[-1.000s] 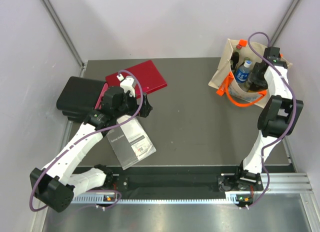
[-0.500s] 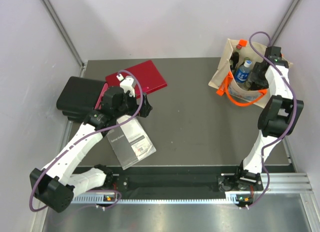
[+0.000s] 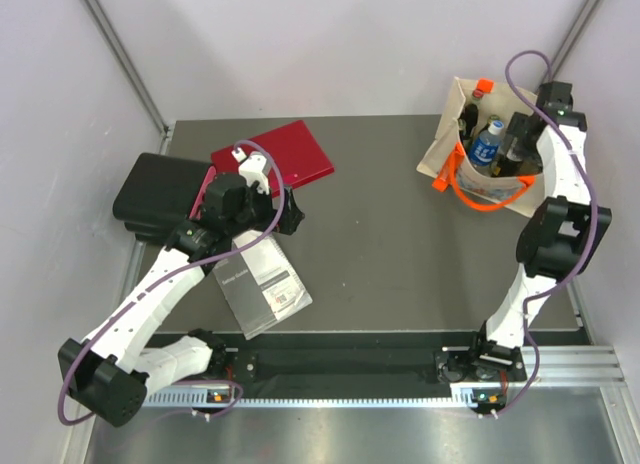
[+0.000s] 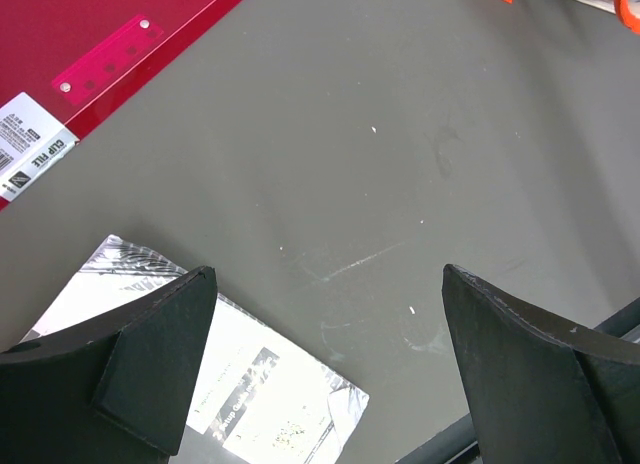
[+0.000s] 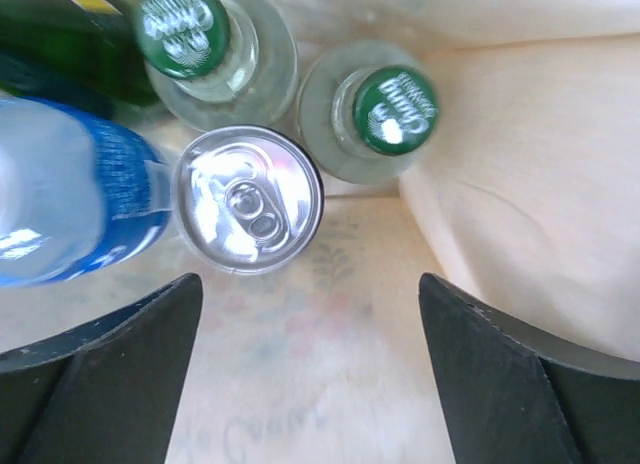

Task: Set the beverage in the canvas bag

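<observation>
Looking straight down through the right wrist camera, the right gripper (image 5: 310,284) hangs above the open mouth of the canvas bag (image 5: 520,164). Its two dark fingers are spread wide at the lower corners of the frame, with nothing between them.

The beverage, judged to be the silver can (image 5: 248,199), stands upright inside the bag, left of centre in that frame. Its long axis is vertical, so only the round lid and pull tab face the camera. It lies below the fingers and a little towards the upper left of the gap between them, apart from both.

Two green-capped bottles (image 5: 395,109) stand just beside it along the top of the frame. A blue-labelled bottle (image 5: 60,204) crowds it from the left; whether they touch cannot be told.

In the overhead view the bag stands at the upper right of the frame, on the grey table (image 3: 390,244). The right arm reaches over it and is by far the nearer arm. The left gripper (image 4: 327,274) sits in the left half of the frame, well apart from the bag, above a white booklet (image 3: 262,282) and near a red clip file (image 3: 295,152). Its fingers are also wide apart and empty.

The overhead view gives the bag's place and both arms, but the can cannot be made out there with any certainty. Only the right wrist view clearly shows the can and the empty fingers. The can appears set down, so a straight upward lift would suit.
</observation>
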Robot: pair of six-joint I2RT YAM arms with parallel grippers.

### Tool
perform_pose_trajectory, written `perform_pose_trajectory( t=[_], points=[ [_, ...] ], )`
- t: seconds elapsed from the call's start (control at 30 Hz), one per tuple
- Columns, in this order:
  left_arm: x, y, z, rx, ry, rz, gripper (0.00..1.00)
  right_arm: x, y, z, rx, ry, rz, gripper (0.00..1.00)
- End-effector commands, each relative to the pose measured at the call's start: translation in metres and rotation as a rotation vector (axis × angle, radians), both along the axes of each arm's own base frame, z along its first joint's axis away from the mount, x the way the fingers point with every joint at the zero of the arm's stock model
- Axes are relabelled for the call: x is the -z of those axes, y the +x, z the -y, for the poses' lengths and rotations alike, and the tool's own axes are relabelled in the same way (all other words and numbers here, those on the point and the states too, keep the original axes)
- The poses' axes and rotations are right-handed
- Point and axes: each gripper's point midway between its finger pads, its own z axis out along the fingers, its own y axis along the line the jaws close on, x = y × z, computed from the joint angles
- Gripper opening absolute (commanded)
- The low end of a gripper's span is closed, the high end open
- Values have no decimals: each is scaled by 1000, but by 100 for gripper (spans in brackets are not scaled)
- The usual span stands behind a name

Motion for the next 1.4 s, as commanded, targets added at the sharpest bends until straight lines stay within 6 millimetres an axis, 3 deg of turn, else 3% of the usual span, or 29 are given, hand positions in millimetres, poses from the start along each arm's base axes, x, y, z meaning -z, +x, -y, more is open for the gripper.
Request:
perform_pose_trajectory(
  t=[0.0,0.2,0.33,0.4,0.47,0.5,0.57,0.6,0.67,0.7,0.73,0.93,1.13,1.3,1.37],
  points=[
    [-17,4,-1,-4,-22,72,99,-91,-15,14,55,-68,170,89],
    [-18,4,-1,-6,-24,76,99,-119,-29,6,49,-65,228,94],
    [-19,3,0,-1,-28,76,99,-134,-34,-18,-10,-26,287,100],
    [-19,2,1,6,-36,76,99,-140,-30,-47,-76,-11,330,100],
    [-19,2,4,15,-42,76,99,-147,-41,-63,-99,-60,343,100],
    [-19,1,5,20,-44,72,99,-150,-42,-89,-158,-64,350,100],
    [-18,1,5,23,-44,70,99,-156,-53,-109,-197,-83,367,100],
    [-19,1,6,26,-48,75,99,-158,-57,-139,-270,-69,374,100],
    [-21,0,6,29,-54,84,99,-162,-72,-161,-325,-44,394,100],
    [-22,0,7,34,-58,91,99,-154,-78,-179,-379,-31,381,100],
    [-24,0,7,37,-61,98,99,-169,-85,-185,-381,-14,456,100],
    [-42,-3,14,71,-109,142,99,-162,-126,-214,-366,146,537,100],
    [-94,-14,22,110,-210,190,99,-156,-166,-201,-348,151,560,100],
    [-135,-37,30,193,-326,255,99,-164,-191,-208,-420,198,638,100],
    [-141,-46,30,205,-369,269,99,-167,-196,-212,-450,217,658,100]
  ],
)
